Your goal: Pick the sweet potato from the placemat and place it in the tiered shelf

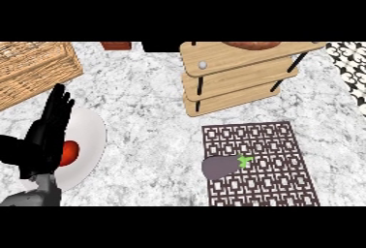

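Observation:
An orange-brown sweet potato (250,44) lies on the top board of the wooden tiered shelf (229,89), partly cut off by the view's upper edge. The dark patterned placemat (268,145) lies in front of the shelf, at the lower right. On the mat's left side lies a grey-purple eggplant (220,166) with a green stem. My left hand (44,135) shows at the far left with straight fingers pointing up, held above a white plate and holding nothing. My right hand does not show.
A white plate (89,140) at the left carries a red tomato (69,152), partly hidden by my left hand. A wicker basket (32,68) stands at the back left, a small red object (115,45) to the right of it. A black-and-white patterned surface (350,68) borders the right edge.

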